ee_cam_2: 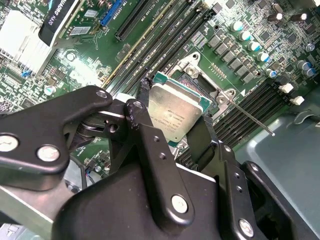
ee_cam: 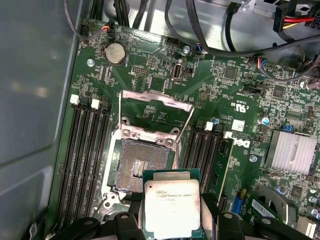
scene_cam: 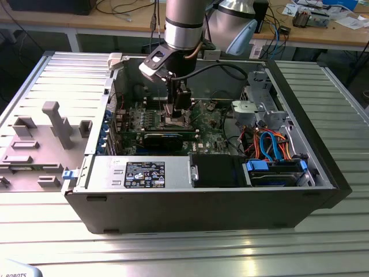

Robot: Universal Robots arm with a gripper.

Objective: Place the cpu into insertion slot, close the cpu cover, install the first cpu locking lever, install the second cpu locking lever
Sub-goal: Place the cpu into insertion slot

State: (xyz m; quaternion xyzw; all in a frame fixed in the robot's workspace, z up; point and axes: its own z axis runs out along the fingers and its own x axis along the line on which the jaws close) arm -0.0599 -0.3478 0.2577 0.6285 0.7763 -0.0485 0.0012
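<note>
The arm reaches down into an open computer case. The case sits on a metal table. The gripper is low over the middle of the green board.

In the second wrist view, the gripper has two black fingers. They press on two sides of the cpu and hold it tight. The cpu's grey top faces the camera. The slot peeks out just behind the cpu. A thin metal lever sticks out beside the slot.

In the first wrist view, the cpu sits between the fingers of the gripper. It is right at the edge of the slot, not in it. The slot is bare and its tiny pins show. The cover is tipped up and open, on the far side of the slot from the cpu. Long black memory slots run along both sides of the slot.
</note>
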